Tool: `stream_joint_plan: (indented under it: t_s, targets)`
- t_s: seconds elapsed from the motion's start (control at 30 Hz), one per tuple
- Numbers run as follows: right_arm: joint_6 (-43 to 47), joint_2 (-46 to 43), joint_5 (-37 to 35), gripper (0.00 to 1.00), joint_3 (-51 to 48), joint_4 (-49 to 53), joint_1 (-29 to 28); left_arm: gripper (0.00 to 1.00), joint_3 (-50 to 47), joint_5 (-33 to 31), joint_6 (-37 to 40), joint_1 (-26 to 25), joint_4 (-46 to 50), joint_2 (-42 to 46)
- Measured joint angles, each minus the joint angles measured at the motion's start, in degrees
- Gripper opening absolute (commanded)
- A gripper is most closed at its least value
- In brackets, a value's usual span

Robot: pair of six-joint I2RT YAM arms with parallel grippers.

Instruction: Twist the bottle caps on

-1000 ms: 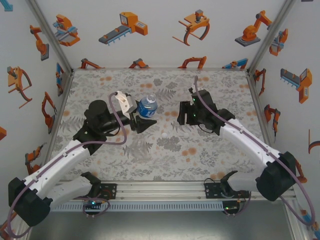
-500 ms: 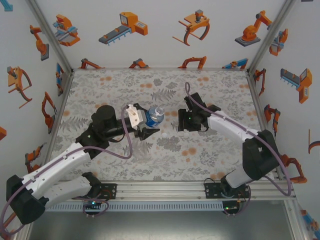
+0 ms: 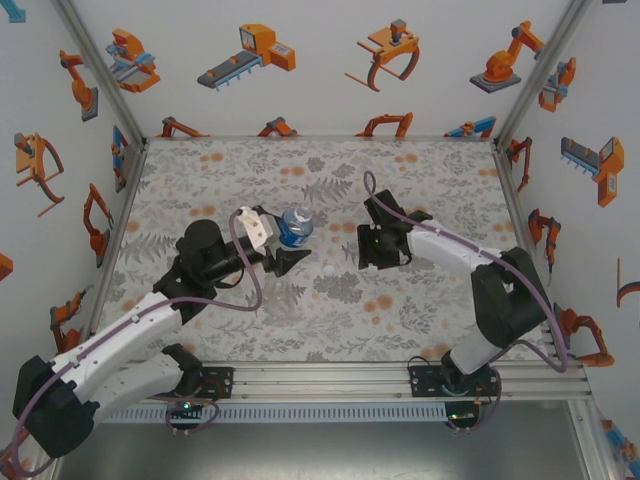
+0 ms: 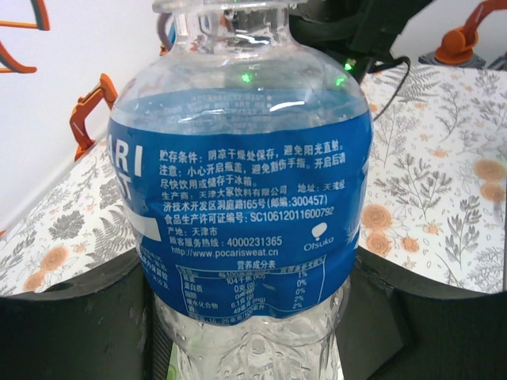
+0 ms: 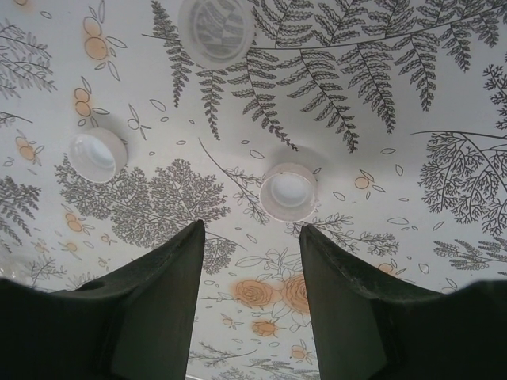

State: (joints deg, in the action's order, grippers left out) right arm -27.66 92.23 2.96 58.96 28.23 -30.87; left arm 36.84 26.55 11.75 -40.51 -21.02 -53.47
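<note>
My left gripper (image 3: 285, 243) is shut on the lower body of a clear blue-labelled bottle (image 3: 296, 224), held off the table left of centre. In the left wrist view this bottle (image 4: 242, 198) stands upright between the black fingers (image 4: 63, 317), its threaded neck (image 4: 230, 14) bare. My right gripper (image 5: 252, 229) points down at the table, open, nothing between its jaws. A whitish cap (image 5: 288, 191) lies open side up just beyond its fingertips. Two more caps (image 5: 97, 155) (image 5: 215, 30) lie farther off. From above, the right gripper (image 3: 378, 250) is right of a cap (image 3: 329, 270).
The floral table cloth (image 3: 330, 320) runs between white walls printed with orange robot pictures (image 3: 250, 52). A metal rail (image 3: 330, 380) carrying both arm bases lines the near edge. The right arm's elbow (image 3: 505, 290) is folded at the near right.
The right arm has folded its elbow inward and its gripper has dropped closer to the table, jaws narrowing. The left gripper swung the bottle right, then back left a little.
</note>
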Motion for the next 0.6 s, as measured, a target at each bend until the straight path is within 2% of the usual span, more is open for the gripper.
stream_joint_plan:
  t_s: [0.6]
  targets:
    - [0.1,3.6,-1.1,0.48,0.0,-0.2,0.1,0.00,0.0,0.3,-1.9,0.5,-0.3,1.2]
